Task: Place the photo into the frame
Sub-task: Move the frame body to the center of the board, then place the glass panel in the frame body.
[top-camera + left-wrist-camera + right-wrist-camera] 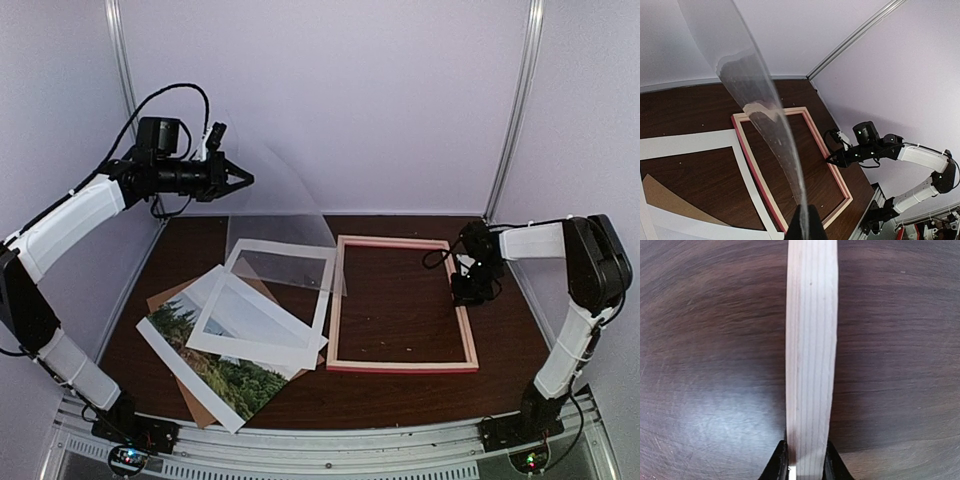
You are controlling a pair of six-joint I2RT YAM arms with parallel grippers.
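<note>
Right gripper (805, 463) — clamped astride frame (811, 340).

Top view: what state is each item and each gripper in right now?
frame: flat on table, empty, right rail gripped.
photo: outside frame, partly under white mat.
white mat: lying across photo.
backing board: flat, beneath photo.
clear sheet: raised, bowed.
left gripper: shut on clear sheet.
right gripper: shut on frame.
</note>
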